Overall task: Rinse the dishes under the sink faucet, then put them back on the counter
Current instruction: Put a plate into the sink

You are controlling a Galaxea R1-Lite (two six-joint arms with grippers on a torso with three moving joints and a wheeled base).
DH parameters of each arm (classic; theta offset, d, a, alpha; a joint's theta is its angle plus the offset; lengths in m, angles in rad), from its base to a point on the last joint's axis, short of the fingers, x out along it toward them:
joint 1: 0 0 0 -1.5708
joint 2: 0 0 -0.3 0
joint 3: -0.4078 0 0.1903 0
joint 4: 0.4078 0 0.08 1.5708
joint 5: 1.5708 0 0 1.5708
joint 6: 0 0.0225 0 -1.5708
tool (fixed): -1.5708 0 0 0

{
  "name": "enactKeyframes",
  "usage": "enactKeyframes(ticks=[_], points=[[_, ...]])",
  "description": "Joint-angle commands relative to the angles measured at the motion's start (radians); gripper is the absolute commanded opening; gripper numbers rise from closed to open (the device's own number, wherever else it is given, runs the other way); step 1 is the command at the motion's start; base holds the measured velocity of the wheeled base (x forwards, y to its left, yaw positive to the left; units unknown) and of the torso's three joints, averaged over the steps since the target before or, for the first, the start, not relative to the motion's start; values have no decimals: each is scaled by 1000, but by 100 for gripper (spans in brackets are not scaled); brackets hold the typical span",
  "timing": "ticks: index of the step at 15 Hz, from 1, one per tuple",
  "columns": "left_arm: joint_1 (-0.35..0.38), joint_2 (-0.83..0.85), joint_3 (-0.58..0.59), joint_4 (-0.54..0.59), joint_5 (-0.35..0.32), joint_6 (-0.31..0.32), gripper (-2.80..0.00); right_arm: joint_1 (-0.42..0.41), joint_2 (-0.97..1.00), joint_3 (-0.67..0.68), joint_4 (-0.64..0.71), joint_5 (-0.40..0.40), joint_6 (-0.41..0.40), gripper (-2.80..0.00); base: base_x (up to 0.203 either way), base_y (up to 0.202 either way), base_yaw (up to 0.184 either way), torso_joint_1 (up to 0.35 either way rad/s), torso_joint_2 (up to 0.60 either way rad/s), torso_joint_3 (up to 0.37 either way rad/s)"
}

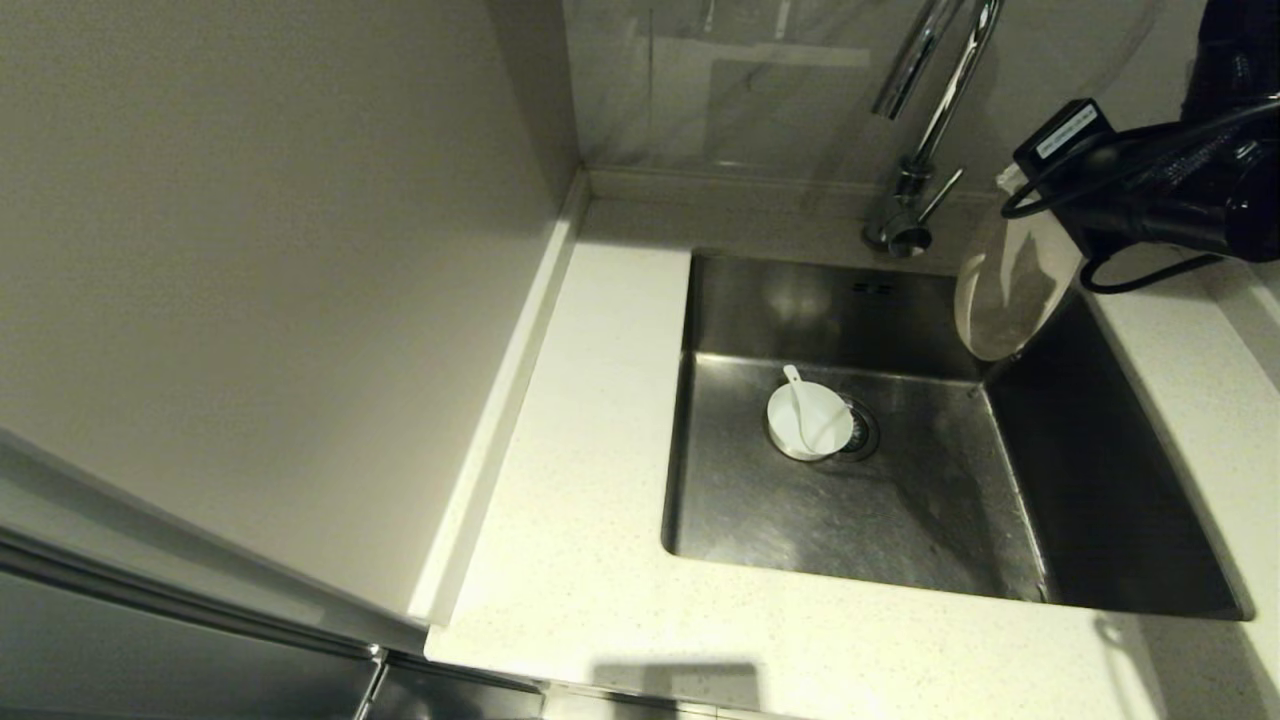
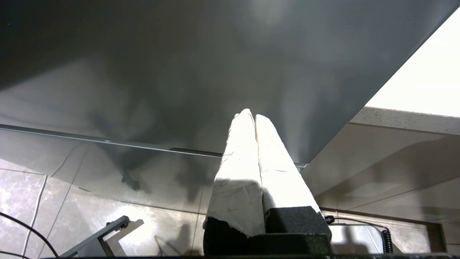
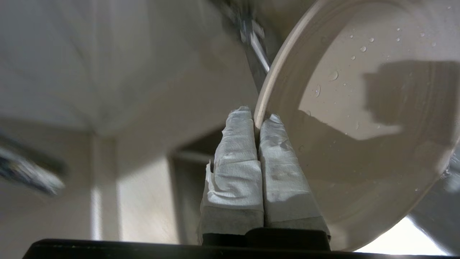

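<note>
Now: the right end effector point(image 3: 256, 120) pinches the rim of the plate point(image 1: 1010, 290) between its two wrapped fingers point(image 3: 237, 154), which are pressed tight on it.
Plate place: it hangs over the far right corner of the sink point(image 1: 1120, 470), just right of the faucet point(image 1: 925, 130) and near its base.
Plate tilt: it stands almost on edge, and its hollow face looks up, toward the right wrist camera.
Plate long way: its round face runs up and down, with the held rim at the top and the free rim hanging low.
Wet: small drops of water sit on the plate's face.
Risk one: the grip is only on a thin wet rim, so I think the plate could slip and fall into the steel sink.
Risk two: the plate is close to the faucet, so a swing could knock it on the metal.
Bowl: the bowl point(image 1: 810, 422) sits on the sink floor, partly over the drain point(image 1: 862, 432), with the spoon point(image 1: 797, 395) lying in it.
Bench: the bench point(image 1: 590, 420) has room on the left side.
Left end effector point(image 2: 250, 117): its fingers are pressed together, holding nothing, parked down low away from the sink.
</note>
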Motion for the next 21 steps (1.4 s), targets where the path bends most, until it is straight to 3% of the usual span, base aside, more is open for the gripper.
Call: enactKeyframes(ticks=[1, 3, 6, 11, 14, 18, 21], points=[[0, -3, 0, 0, 0, -1, -280, -19, -2, -27, -3, -2, 42, -280, 0, 0, 0, 0, 0, 0], [0, -3, 0, 0, 0, -1, -280, -36, -22, -51, -26, -2, 89, -280, 0, 0, 0, 0, 0, 0], [0, -3, 0, 0, 0, -1, -280, -80, -44, -64, -170, 30, 92, -280, 0, 0, 0, 0, 0, 0], [0, -3, 0, 0, 0, -1, -280, -133, -85, -46, -257, 40, 111, -280, 0, 0, 0, 0, 0, 0], [0, -3, 0, 0, 0, -1, -280, -154, -126, 0, -259, 65, 119, -280, 0, 0, 0, 0, 0, 0], [0, -3, 0, 0, 0, -1, -280, -153, -160, 161, -273, 70, 123, -280, 0, 0, 0, 0, 0, 0], [0, -3, 0, 0, 0, -1, -280, -153, -164, 27, -270, 94, 118, -280, 0, 0, 0, 0, 0, 0]])
